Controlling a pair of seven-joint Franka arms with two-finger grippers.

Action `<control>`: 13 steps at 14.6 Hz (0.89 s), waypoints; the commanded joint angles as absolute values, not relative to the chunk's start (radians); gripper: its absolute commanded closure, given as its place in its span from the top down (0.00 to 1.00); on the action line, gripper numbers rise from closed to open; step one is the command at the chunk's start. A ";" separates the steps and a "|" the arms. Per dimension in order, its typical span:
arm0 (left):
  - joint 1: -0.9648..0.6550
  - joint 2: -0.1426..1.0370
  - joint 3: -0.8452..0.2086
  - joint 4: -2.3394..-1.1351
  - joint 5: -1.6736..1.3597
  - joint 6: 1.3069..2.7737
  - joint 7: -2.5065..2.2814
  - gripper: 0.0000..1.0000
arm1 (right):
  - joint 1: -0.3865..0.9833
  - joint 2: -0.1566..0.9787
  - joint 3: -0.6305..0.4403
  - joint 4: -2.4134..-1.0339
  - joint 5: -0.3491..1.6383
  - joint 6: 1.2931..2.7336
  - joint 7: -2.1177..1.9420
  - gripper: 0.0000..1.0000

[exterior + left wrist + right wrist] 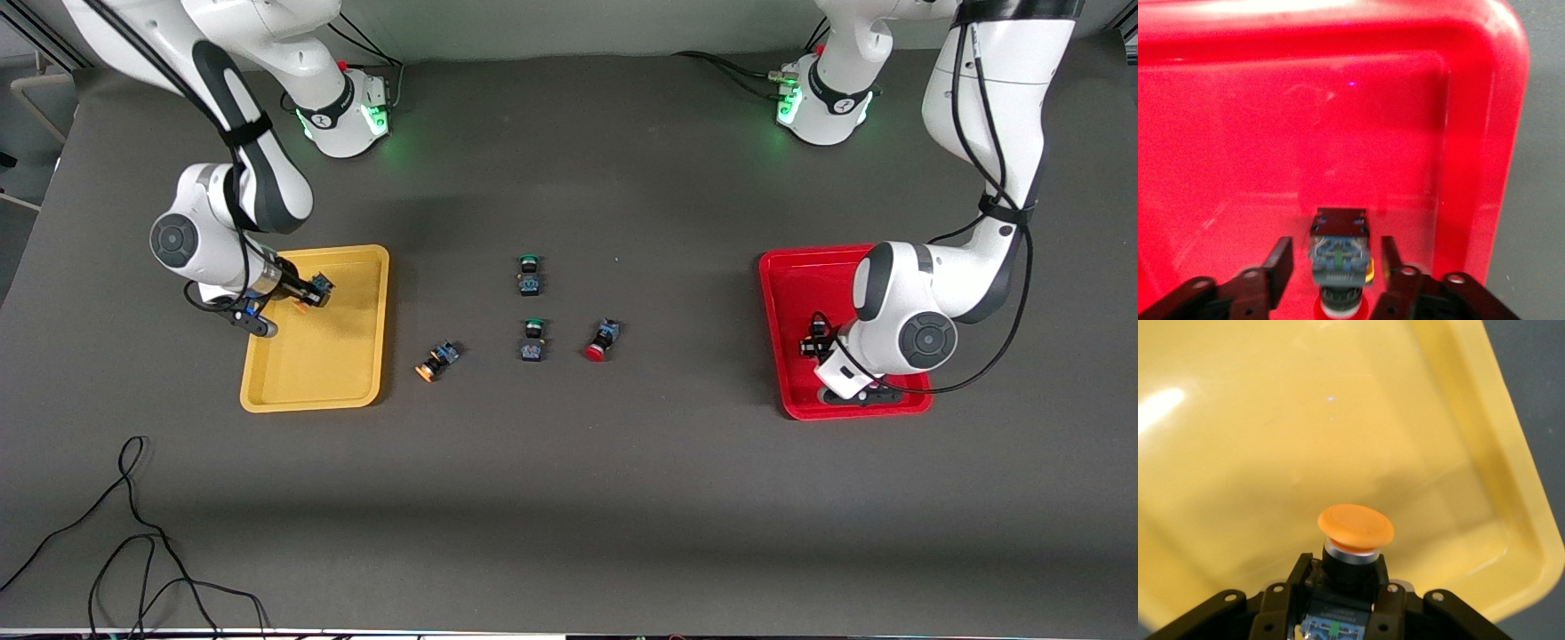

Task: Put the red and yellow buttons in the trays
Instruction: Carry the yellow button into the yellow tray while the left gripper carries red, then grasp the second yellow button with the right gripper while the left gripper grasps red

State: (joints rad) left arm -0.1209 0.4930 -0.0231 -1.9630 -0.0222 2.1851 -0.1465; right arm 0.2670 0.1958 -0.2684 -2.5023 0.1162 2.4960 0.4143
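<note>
My right gripper (311, 292) is shut on a yellow-capped button (1355, 527) and holds it just above the floor of the yellow tray (320, 366), near the tray's edge at the right arm's end. My left gripper (813, 343) is open low in the red tray (789, 277). A red-capped button (1339, 235) lies on the tray floor between its fingers (1281, 257), with a gap on each side. A second yellow-capped button (437, 360) lies on the mat beside the yellow tray. A second red-capped button (601, 340) lies near the table's middle.
Two green-capped buttons (529, 274) (532, 340) sit on the mat mid-table, the nearer one between the loose yellow and red buttons. A black cable (133, 533) loops on the mat near the front camera at the right arm's end.
</note>
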 commanded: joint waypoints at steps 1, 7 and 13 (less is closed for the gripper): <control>-0.120 0.404 -0.021 -1.905 -0.008 2.029 -0.143 0.99 | 0.275 0.215 -0.270 -2.493 0.143 2.514 0.385 0.76; -0.188 0.336 -0.038 -1.849 -0.023 1.942 -0.166 1.00 | 0.282 0.129 -0.250 -2.421 0.195 2.380 0.402 1.00; -0.489 0.513 -0.054 -1.683 -0.048 2.040 -0.495 1.00 | 0.284 0.251 -0.020 -2.067 0.262 2.260 0.754 1.00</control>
State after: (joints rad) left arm -0.4017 0.4097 -0.0688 -1.7954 -0.0387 2.0321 -0.3841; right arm 0.2792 0.1550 -0.0896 -2.2083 0.2384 2.3074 0.6035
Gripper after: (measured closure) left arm 0.000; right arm 0.000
